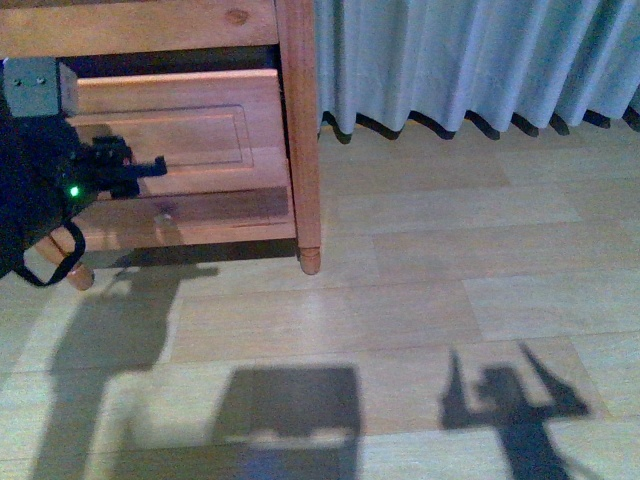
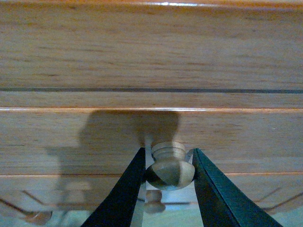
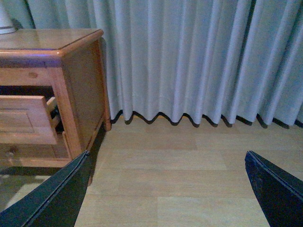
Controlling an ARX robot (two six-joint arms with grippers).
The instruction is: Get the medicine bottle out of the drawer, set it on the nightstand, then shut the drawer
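The nightstand (image 1: pixel 298 130) stands at the upper left of the front view, and its top drawer (image 1: pixel 190 115) is pulled partway out. My left gripper (image 2: pixel 168 158) is shut on the drawer's round wooden knob (image 2: pixel 173 171), one dark finger (image 2: pixel 124 194) on each side. From the front, the left gripper (image 1: pixel 148 166) sits against the drawer front and covers the knob. My right gripper (image 3: pixel 167 156) hangs open over bare floor to the right of the nightstand (image 3: pixel 78 90), holding nothing. From there the drawer (image 3: pixel 26 118) juts out of the cabinet. The medicine bottle is out of view.
A pale curtain (image 1: pixel 470 60) hangs behind and to the right of the nightstand, down to the wooden floor (image 1: pixel 420 270). The bottom drawer's knob (image 1: pixel 163 212) shows below the left gripper. A white object's base (image 3: pixel 4 21) stands on the nightstand top (image 3: pixel 45 40).
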